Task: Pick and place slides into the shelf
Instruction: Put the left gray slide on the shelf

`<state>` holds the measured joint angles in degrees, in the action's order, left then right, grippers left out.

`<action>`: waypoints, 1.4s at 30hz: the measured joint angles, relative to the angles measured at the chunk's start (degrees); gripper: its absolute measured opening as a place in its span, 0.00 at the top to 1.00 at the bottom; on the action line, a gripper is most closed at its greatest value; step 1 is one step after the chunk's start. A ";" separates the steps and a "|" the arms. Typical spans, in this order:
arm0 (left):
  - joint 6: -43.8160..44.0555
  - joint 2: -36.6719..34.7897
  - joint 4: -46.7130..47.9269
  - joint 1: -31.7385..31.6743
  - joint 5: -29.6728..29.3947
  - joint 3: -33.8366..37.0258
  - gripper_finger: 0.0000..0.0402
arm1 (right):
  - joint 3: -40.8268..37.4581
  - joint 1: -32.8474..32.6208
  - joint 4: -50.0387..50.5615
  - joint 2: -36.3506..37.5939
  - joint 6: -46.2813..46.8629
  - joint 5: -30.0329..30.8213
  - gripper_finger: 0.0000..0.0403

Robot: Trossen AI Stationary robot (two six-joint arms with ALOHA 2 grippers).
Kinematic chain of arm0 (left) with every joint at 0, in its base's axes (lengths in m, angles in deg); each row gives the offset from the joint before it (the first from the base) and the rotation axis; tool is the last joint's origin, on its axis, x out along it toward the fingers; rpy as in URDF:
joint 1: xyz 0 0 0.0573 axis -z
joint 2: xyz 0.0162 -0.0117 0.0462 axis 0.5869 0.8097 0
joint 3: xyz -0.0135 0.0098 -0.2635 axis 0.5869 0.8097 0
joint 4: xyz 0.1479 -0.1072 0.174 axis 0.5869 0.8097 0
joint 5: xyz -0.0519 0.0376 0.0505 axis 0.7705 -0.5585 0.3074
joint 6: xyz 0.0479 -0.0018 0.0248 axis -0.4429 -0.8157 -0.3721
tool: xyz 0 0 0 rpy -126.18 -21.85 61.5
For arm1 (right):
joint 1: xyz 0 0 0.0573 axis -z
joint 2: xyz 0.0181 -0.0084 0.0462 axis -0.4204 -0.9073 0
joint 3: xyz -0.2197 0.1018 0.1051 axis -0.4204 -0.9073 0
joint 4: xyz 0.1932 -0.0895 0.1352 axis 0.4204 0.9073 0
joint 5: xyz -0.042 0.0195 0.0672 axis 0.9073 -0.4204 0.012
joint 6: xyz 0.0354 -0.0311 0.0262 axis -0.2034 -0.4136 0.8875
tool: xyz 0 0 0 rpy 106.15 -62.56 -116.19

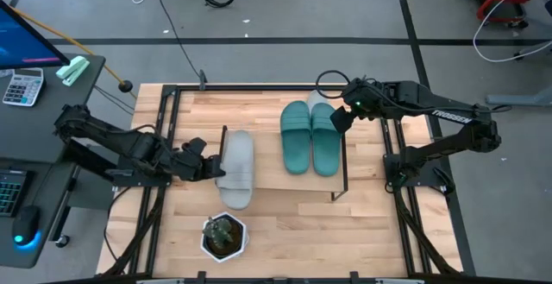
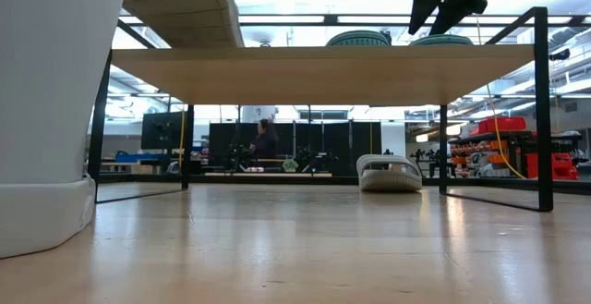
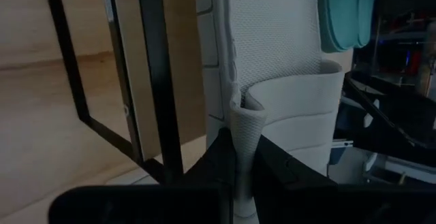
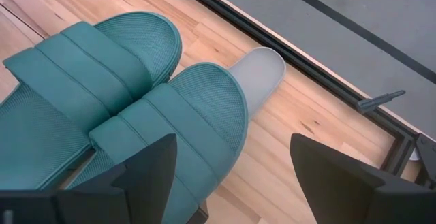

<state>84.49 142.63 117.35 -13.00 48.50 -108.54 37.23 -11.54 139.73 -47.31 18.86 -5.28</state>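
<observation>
Grey slide in my left gripper [image 1: 205,165], going onto the shelf [image 1: 267,159].

My left fingers are pinched tight on the strap edge of a light grey slide [image 1: 236,168] that lies over the shelf's left end, toe hanging past the front edge. That thin rubber fold could slip free, or the slide could tip off the board if I let go too early. My right gripper [image 1: 338,118] hovers wide open and empty above the 2 teal slides [image 1: 310,137], side by side on the shelf. Another grey slide [image 2: 389,172] sits underneath, on the table.
</observation>
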 joint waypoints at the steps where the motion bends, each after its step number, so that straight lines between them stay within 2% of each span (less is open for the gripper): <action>1: 0.37 0.20 0.09 0.35 -0.19 0.00 0.93 | 0.00 0.01 0.00 0.00 0.00 0.00 0.27; 12: 3.19 2.32 -0.04 3.45 -1.59 -0.01 0.93 | 0.00 0.00 -0.01 -0.02 -0.25 0.02 0.27; 42: 3.02 2.32 3.75 3.43 -4.04 -0.01 0.93 | 0.00 0.01 -0.01 -0.02 -0.08 -0.17 0.27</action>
<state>87.52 144.95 121.10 -9.57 44.46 -108.55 37.23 -11.53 139.72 -47.33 18.78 -5.45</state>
